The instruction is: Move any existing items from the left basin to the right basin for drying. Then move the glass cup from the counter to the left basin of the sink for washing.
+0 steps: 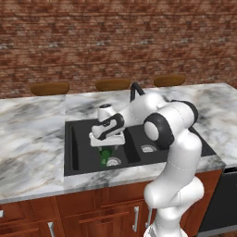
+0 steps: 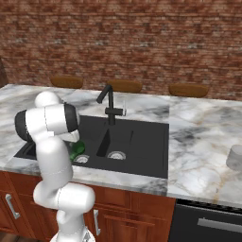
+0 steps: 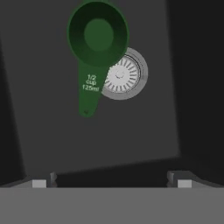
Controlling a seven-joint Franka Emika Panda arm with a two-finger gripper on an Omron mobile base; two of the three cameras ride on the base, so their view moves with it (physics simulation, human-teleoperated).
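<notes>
A glossy dark-green measuring cup (image 3: 91,83) lies on the floor of the black left basin (image 3: 131,131). Its round bowl points away from me and its handle lies beside the silver drain (image 3: 127,74). From the base the cup (image 1: 105,154) (image 2: 76,150) shows under my hand. My gripper (image 3: 111,180) (image 1: 109,144) hangs open above it, apart from it and holding nothing. The right basin (image 1: 155,139) (image 2: 142,142) holds nothing but its drain. A small pale glass cup (image 2: 124,108) stands on the marble counter (image 2: 198,127) at the far right.
My arm's elbow (image 1: 171,125) reaches over the right basin. The pale grey rounded glass cup sits on the counter at the far right. Three brown stool tops (image 1: 112,84) line the counter's far side, before a brick wall. Cabinets (image 1: 92,208) are below.
</notes>
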